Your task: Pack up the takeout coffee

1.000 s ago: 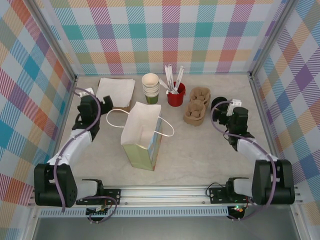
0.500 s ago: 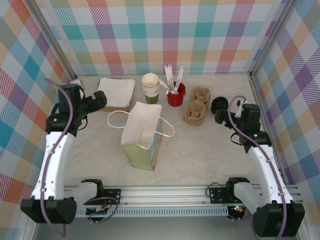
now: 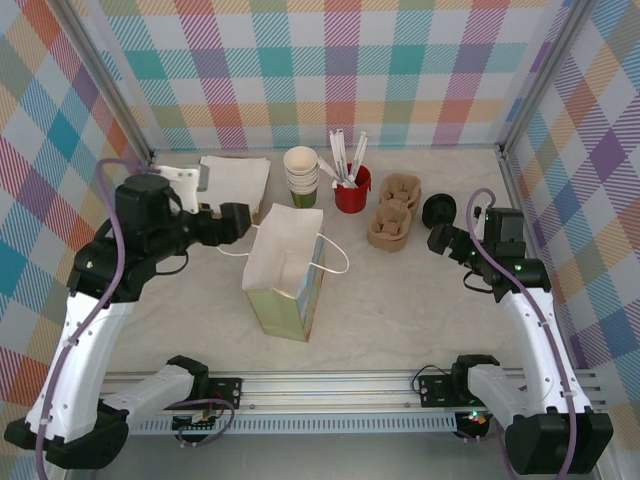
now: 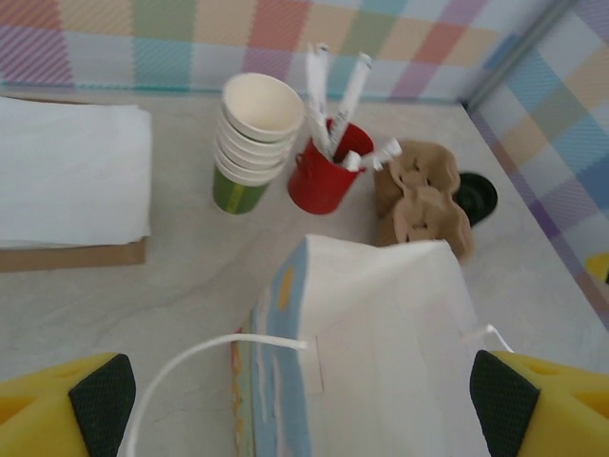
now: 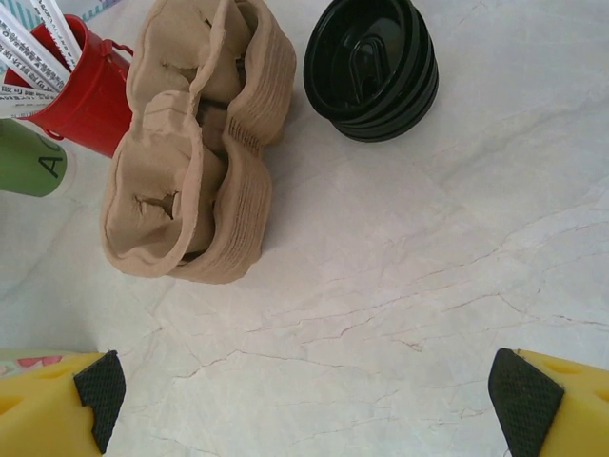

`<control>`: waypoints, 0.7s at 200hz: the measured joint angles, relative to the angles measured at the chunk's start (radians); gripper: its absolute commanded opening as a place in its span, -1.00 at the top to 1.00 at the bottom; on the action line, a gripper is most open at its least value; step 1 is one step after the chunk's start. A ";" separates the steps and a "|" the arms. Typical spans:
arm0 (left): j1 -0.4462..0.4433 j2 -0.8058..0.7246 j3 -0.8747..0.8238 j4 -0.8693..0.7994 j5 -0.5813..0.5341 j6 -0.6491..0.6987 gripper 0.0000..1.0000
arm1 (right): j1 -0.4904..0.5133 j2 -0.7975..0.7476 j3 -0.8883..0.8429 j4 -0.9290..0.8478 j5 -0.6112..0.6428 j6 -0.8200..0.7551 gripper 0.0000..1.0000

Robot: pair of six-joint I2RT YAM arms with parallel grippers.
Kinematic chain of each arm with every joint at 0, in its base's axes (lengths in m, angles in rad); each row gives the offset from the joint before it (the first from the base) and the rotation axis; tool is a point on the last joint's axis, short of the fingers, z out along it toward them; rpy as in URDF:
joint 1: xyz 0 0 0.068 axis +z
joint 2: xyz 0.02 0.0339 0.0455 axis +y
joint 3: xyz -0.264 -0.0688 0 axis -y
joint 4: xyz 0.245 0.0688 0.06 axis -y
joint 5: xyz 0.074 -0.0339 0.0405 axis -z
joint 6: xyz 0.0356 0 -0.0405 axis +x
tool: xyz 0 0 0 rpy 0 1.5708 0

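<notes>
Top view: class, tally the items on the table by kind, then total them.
Paper bag: 1
Green cup stack: 1
Red cup of sticks: 1
Cardboard carrier stack: 1
Black lid stack: 1
Napkin pile: 1
Total: 6

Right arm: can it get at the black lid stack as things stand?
Probably yes. The right claw is open and faces the stack of black lids across bare tabletop, with nothing between. The cardboard cup carriers lie close beside the lids, off the straight path.
</notes>
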 measured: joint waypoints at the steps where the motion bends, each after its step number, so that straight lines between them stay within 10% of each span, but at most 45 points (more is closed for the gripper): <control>1: -0.007 0.003 0.001 -0.001 -0.004 0.002 -0.85 | 0.000 0.000 0.000 0.000 0.000 0.000 -0.99; 140: -0.162 0.198 -0.015 -0.010 -0.218 0.144 -0.68 | 0.000 -0.005 0.000 -0.031 -0.008 0.010 -0.99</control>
